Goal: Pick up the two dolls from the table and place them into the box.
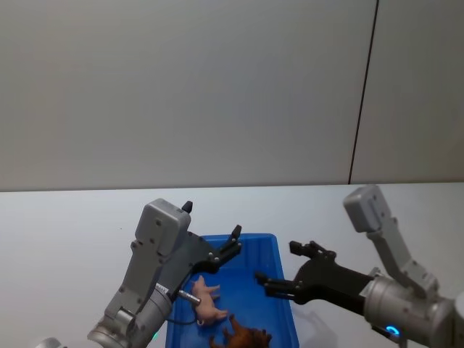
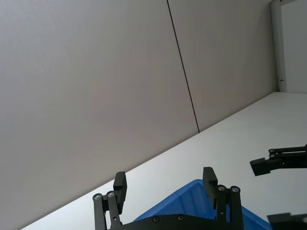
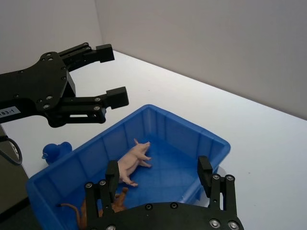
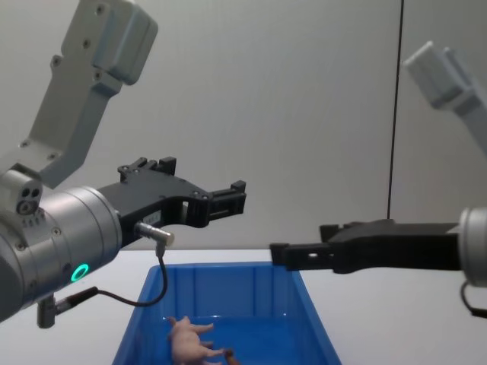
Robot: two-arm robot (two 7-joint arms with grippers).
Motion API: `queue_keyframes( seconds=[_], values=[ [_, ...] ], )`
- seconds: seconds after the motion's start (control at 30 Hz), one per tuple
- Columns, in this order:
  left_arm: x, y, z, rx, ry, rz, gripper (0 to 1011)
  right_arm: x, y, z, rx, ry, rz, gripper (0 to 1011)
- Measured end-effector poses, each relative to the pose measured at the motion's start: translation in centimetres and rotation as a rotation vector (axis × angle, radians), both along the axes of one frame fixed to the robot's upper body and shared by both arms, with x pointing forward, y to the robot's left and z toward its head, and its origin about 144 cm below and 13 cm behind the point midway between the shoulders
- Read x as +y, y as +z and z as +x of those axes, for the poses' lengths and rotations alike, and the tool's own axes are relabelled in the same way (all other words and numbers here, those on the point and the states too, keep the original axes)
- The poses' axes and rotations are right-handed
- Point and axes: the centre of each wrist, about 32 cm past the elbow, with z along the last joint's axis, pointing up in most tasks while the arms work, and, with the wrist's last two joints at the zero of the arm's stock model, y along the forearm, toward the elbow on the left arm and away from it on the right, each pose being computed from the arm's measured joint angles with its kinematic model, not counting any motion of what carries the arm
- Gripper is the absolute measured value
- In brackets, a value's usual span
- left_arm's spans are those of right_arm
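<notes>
Dolls (image 1: 206, 301) (image 1: 246, 337) in box (image 1: 246, 236) (hands (image 1: 212, 219) (image 1: 277, 262) splayed above)

Pig (image 1: 205, 299) and other doll (image 1: 246, 338) in box (image 1: 257, 238)

The white table (image 1: 65, 232) carries a blue box (image 1: 257, 238) toward 6 o'clock in the head view. A small blue toy (image 3: 55, 151) lies on it just beside the box's outer wall.

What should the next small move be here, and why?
Probably pull both arms back: the pig and the brown animal already lie in the box, and the left gripper and right gripper hover above it, jaws open and empty.
</notes>
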Motion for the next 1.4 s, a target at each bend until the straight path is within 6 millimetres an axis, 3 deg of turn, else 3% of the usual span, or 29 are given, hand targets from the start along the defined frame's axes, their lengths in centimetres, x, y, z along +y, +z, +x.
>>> queue_keyframes(
  seconds=[0.43,0.77,1.1,1.4],
  values=[
    [0.0,0.0,0.0,0.0,0.0,0.0,1001,-4.0,-1.0,-1.5,-0.048,-0.046,-0.002,1001],
    [0.2,0.0,-0.4,0.004,0.017,0.013,1001,-5.3,-1.3,-2.2,-0.062,-0.063,-0.005,1001],
    [1.2,-0.2,-2.5,0.044,0.098,0.048,1001,-6.0,-1.4,-2.5,-0.071,-0.071,-0.006,1001],
    [2.8,-0.8,-5.5,0.126,0.186,0.063,1001,-6.3,-1.5,-2.6,-0.075,-0.074,-0.007,1001]
  ],
)
